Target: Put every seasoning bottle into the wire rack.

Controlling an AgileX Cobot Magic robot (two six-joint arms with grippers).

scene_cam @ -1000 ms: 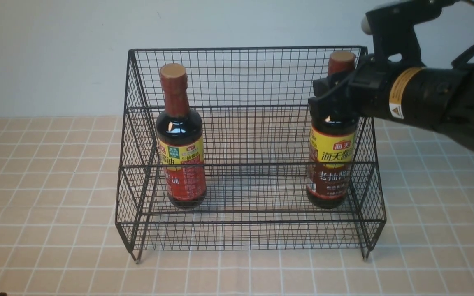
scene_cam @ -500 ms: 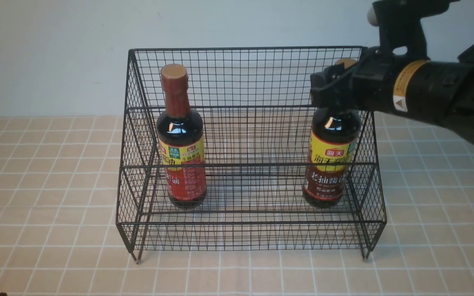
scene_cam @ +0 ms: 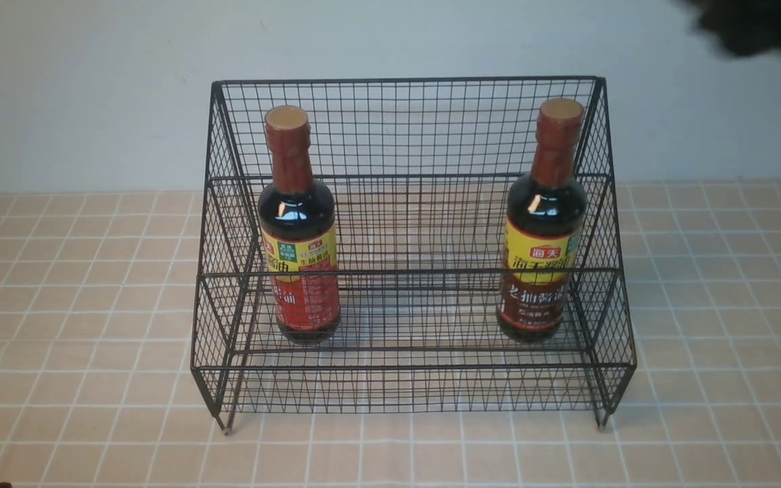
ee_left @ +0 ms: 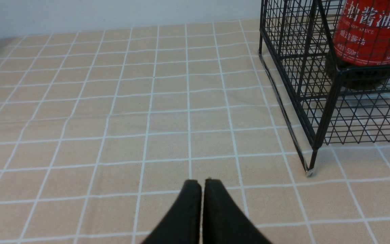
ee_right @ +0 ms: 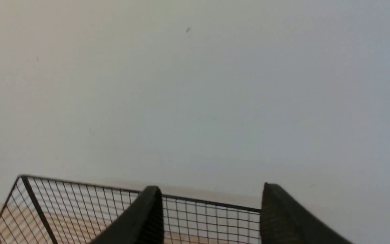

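Since both bottles, red-label at frame centre-left and brown-label at centre-right, stand upright in the rack, task looks done, nothing left w/ bottles. Left end effector pinched closed, empty; right end effector spread apart, empty.

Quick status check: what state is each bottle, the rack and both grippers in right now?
Red-label bottle: upright in the rack, capped, untouched.
Brown-label bottle: upright in the rack, capped, untouched.
Rack: standing on its feet, holding both bottles.
Left gripper: shut, empty, over the tablecloth.
Right gripper: open, empty, above the rack's top edge.
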